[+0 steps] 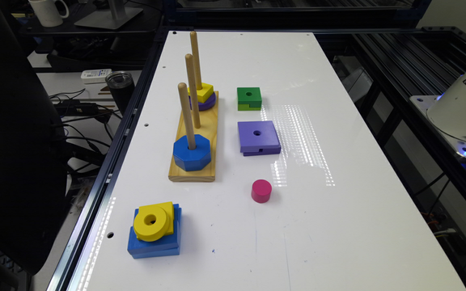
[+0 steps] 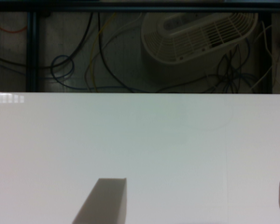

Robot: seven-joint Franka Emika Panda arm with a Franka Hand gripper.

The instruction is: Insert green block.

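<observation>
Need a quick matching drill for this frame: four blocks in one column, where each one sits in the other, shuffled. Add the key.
Things:
1. green block
2. blue octagon
3. yellow ring
4. pink cylinder

Places:
A. leaning on the blue square block
B. alone on the table, nearest the camera of the loose pieces beside the peg board
C. threaded on the nearest peg
D. flat on the table just beyond the purple square

Pairs: 1-D, 2-C, 3-A, 4-B

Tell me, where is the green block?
In the exterior view, the green block lies on the white table, just right of the peg board and beyond the purple square.
</observation>
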